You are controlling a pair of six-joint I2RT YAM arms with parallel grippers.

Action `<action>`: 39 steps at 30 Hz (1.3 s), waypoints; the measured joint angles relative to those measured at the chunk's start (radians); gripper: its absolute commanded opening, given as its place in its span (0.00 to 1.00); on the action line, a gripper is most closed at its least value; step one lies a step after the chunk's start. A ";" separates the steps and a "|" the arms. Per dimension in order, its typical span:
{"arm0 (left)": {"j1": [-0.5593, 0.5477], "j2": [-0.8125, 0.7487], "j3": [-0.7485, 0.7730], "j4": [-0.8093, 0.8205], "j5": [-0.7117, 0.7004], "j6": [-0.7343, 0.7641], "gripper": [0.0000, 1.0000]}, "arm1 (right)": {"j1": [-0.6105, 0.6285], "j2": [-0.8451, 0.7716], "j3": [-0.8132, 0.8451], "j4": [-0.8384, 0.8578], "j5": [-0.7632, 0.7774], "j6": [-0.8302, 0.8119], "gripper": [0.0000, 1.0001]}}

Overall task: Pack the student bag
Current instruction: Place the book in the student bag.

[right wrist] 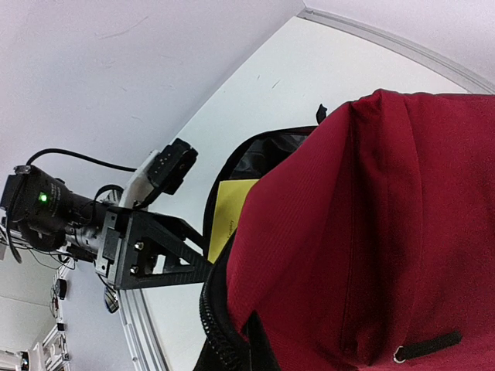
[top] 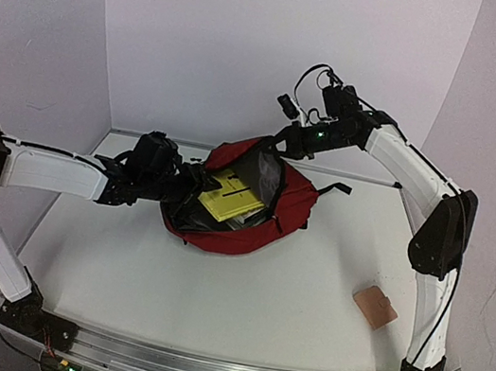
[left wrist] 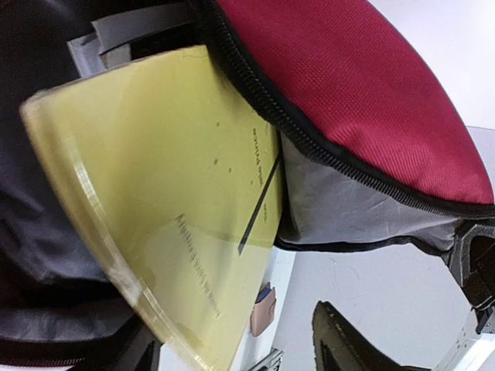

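Evidently, the step in hand was leaving a book inside the bag. At the left, the left tool (top: 197,177) reached into the bag's mouth from the side of the desk's left edge. Its jaws stood apart: in the left wrist view one dark finger (left wrist: 344,344) showed clear of the book, with pale desk between them. The flat yellow softcover book (top: 227,196) lay tilted in the opening against the dark lining, seemingly not yet settled to the bottom. The dark red soft-fabric student bag (top: 292,208) with black zips sat on the white desk (top: 210,294), about midway between its left and right edges and nearer the far edge. The right tool (top: 284,142) was clamped together on the bag's upper rim, holding the mouth lifted wide.

To do this well, the left tool would best back straight out along its own line, jaws wide, so that neither finger snagged the zip teeth or dragged the book. The right tool should hold the rim up while the book slid down flat.

A small flat tan square piece (top: 375,307) lay near the desk's right edge, well apart from the bag.

As for writing, the book's cover carried short lines of dark print and a thin black rule, too blurred to read. No brand or label showed on the bag.
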 measured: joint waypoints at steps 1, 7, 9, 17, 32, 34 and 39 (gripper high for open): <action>-0.003 -0.014 0.000 -0.021 -0.012 0.002 0.54 | 0.000 0.000 0.000 0.000 0.000 0.000 0.00; -0.010 -0.045 -0.023 -0.061 -0.045 0.005 0.11 | 0.000 0.000 0.000 0.001 -0.002 0.002 0.00; -0.010 -0.045 -0.023 -0.058 -0.048 0.001 0.01 | 0.000 0.000 0.000 0.000 -0.002 0.004 0.00; -0.009 0.050 -0.019 0.037 -0.042 0.006 0.06 | 0.000 0.000 0.000 0.001 -0.010 0.017 0.00; -0.093 -0.184 -0.057 -0.091 -0.158 0.079 0.29 | 0.000 0.000 -0.005 0.002 -0.011 0.018 0.00; -0.092 -0.194 -0.076 -0.103 -0.171 0.073 0.32 | 0.000 0.000 -0.005 0.002 -0.011 0.018 0.00; -0.088 -0.173 -0.124 -0.151 -0.178 0.061 0.36 | 0.000 0.000 -0.005 0.002 -0.011 0.018 0.00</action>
